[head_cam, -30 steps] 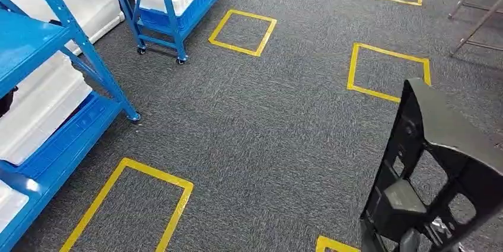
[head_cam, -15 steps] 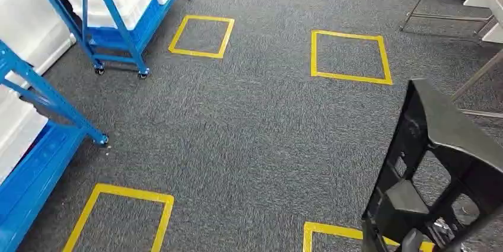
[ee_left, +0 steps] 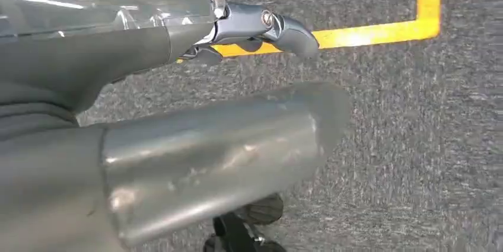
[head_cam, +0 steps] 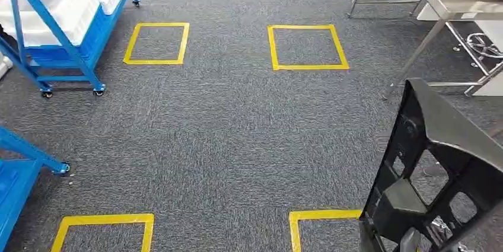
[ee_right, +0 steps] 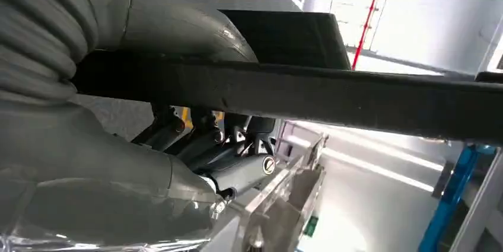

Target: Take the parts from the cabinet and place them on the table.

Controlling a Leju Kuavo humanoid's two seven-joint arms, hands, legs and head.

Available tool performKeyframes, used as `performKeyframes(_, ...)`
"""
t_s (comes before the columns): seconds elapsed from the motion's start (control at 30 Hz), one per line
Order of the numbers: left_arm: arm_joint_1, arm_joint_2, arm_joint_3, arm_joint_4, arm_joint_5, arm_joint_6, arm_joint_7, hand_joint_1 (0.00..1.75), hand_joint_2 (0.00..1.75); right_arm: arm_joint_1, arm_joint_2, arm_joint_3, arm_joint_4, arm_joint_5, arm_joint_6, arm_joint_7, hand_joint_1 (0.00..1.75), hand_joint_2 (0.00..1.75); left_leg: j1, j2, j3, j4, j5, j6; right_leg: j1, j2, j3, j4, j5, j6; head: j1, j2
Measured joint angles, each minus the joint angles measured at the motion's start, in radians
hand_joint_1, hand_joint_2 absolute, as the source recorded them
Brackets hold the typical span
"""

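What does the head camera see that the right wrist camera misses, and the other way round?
Head view alone: the grey carpet with yellow taped squares, a blue wheeled rack holding white bins, and a steel table at the far right.

Right wrist view alone: the right hand from close up, its fingers and thumb wrapped around a black bar, with bright blurred surroundings behind.

Both: the black part, seen as a tall open frame from the head and as a dark bar from the wrist.
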Motion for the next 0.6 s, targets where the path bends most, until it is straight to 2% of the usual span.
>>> performKeyframes(0.03, 0.003, -0.001, 0.0, 0.0, 0.0, 0.0, 0.003, 0.0, 0.0, -0.002, 0.0, 0.0, 0.0, 0.0, 0.0, 0.0, 1.75, 1.75, -0.001, 0.015, -0.001, 0.0, -0.001, 0.001, -0.003, -0.01, -0.037, 0.074, -0.035, 0.004, -0.002, 0.0)
performKeyframes(0.07, 0.006, -0.002, 0.0, -0.001, -0.001, 0.0, 0.006, 0.0, 0.0, -0.001, 0.0, 0.0, 0.001, -0.001, 0.001, 0.0, 1.75, 1.75, -0.002, 0.031, -0.001, 0.001, -0.002, 0.003, -0.008, -0.013, -0.071, 0.143, -0.063, 0.007, 0.0, 0.0)
performKeyframes(0.1, 0.007, -0.004, 0.001, -0.002, -0.005, 0.0, 0.008, 0.0, 0.0, -0.001, 0.0, 0.0, 0.002, -0.008, 0.006, 0.001, 1.75, 1.75, -0.003, 0.046, -0.001, 0.001, -0.004, 0.003, -0.011, -0.014, -0.095, 0.19, -0.072, 0.01, -0.001, 0.0)
performKeyframes(0.13, 0.007, -0.006, 0.001, -0.004, -0.022, 0.0, 0.008, 0.0, 0.0, 0.0, 0.0, 0.0, 0.007, -0.027, 0.027, 0.002, 1.75, 1.75, -0.003, 0.061, 0.0, 0.001, -0.006, 0.001, -0.014, -0.016, -0.098, 0.192, -0.06, 0.012, 0.0, 0.0)
performKeyframes(0.17, 0.006, -0.01, 0.0, -0.005, -0.034, 0.0, 0.008, 0.0, 0.0, -0.001, 0.0, 0.0, 0.009, -0.042, 0.042, 0.002, 1.75, 1.75, -0.003, 0.075, 0.002, 0.001, -0.008, 0.0, -0.016, -0.02, -0.075, 0.146, -0.022, 0.013, -0.001, 0.0)
performKeyframes(0.2, 0.005, -0.015, -0.003, -0.005, -0.04, -0.001, 0.008, 0.0, 0.0, -0.004, 0.0, 0.0, 0.01, -0.047, 0.048, 0.002, 1.75, 1.75, -0.003, 0.085, 0.006, 0.001, -0.011, -0.002, -0.017, -0.027, -0.036, 0.075, 0.019, 0.011, -0.001, 0.0)
performKeyframes(0.23, 0.003, -0.019, -0.012, -0.008, -0.048, 0.001, 0.01, 0.0, 0.0, -0.011, 0.0, 0.002, 0.013, -0.052, 0.057, 0.004, 1.75, 1.75, -0.003, 0.096, 0.013, 0.001, -0.014, -0.005, -0.015, -0.055, 0.016, -0.02, 0.064, 0.007, 0.0, 0.0)
performKeyframes(0.27, 0.002, -0.025, -0.015, -0.01, -0.054, 0.002, 0.013, 0.0, 0.0, -0.019, 0.0, 0.009, 0.016, -0.052, 0.059, 0.006, 1.75, 1.75, -0.005, 0.105, 0.019, 0.0, -0.017, -0.01, -0.009, -0.122, 0.051, -0.091, 0.07, 0.003, 0.0, 0.0)
performKeyframes(0.3, 0.002, -0.027, -0.016, -0.011, -0.053, 0.003, 0.015, 0.0, 0.0, -0.029, 0.0, 0.015, 0.019, -0.052, 0.059, 0.011, 1.75, 1.75, -0.01, 0.115, 0.019, 0.0, -0.021, -0.016, 0.008, -0.139, 0.057, -0.103, 0.057, -0.002, 0.0, 0.0)
performKeyframes(0.33, 0.001, -0.031, -0.016, -0.013, -0.053, 0.003, 0.018, 0.0, 0.0, -0.032, 0.0, 0.018, 0.019, -0.052, 0.058, 0.012, 1.75, 1.75, -0.012, 0.125, 0.024, -0.001, -0.024, -0.021, 0.006, -0.124, 0.055, -0.104, 0.061, -0.009, -0.001, 0.0)
performKeyframes(0.4, -0.001, -0.038, -0.016, -0.016, -0.053, 0.003, 0.02, 0.0, 0.0, -0.029, 0.0, 0.019, 0.019, -0.053, 0.057, 0.013, 1.75, 1.75, -0.009, 0.15, 0.033, -0.008, -0.027, -0.028, 0.012, -0.098, 0.052, -0.104, 0.059, -0.017, -0.002, 0.0)
performKeyframes(0.43, -0.003, -0.04, -0.017, -0.016, -0.053, 0.003, 0.02, 0.0, 0.0, -0.028, 0.0, 0.019, 0.019, -0.053, 0.056, 0.013, 1.75, 1.75, -0.011, 0.166, 0.04, -0.009, -0.03, -0.036, 0.011, -0.082, 0.053, -0.111, 0.062, -0.024, -0.002, 0.0)
performKeyframes(0.47, -0.005, -0.041, -0.019, -0.016, -0.053, 0.001, 0.021, 0.0, 0.0, -0.026, 0.0, 0.019, 0.019, -0.055, 0.057, 0.012, 1.75, 1.75, -0.002, 0.119, 0.036, 0.01, -0.043, -0.041, 0.001, -0.07, 0.062, -0.12, 0.068, -0.032, -0.002, 0.0)
performKeyframes(0.5, -0.006, -0.042, -0.02, -0.016, -0.053, 0.0, 0.019, 0.0, 0.0, -0.029, 0.0, 0.019, 0.019, -0.056, 0.058, 0.012, 1.75, 1.75, -0.003, 0.068, 0.017, 0.047, -0.069, -0.041, 0.0, -0.057, 0.063, -0.123, 0.068, -0.036, -0.005, 0.0)
performKeyframes(0.53, -0.004, -0.042, -0.02, -0.017, -0.053, 0.0, 0.02, 0.0, 0.0, -0.033, 0.002, 0.019, 0.02, -0.058, 0.059, 0.012, 1.75, 1.75, -0.002, 0.042, -0.018, 0.12, -0.11, -0.04, 0.0, -0.045, 0.063, -0.122, 0.068, -0.043, -0.008, 0.0)
performKeyframes(0.57, -0.001, -0.041, -0.02, -0.017, -0.052, 0.0, 0.02, 0.0, 0.0, -0.034, 0.003, 0.019, 0.021, -0.059, 0.061, 0.012, 1.75, 1.75, -0.002, 0.03, -0.058, 0.2, -0.144, -0.039, 0.001, -0.03, 0.063, -0.121, 0.067, -0.044, -0.01, 0.0)
performKeyframes(0.6, 0.003, -0.039, -0.02, -0.017, -0.052, 0.0, 0.02, 0.0, 0.0, -0.034, 0.003, 0.019, 0.023, -0.06, 0.062, 0.012, 1.75, 1.75, -0.003, 0.023, -0.098, 0.272, -0.165, -0.039, 0.003, -0.013, 0.064, -0.119, 0.066, -0.046, -0.011, 0.0)
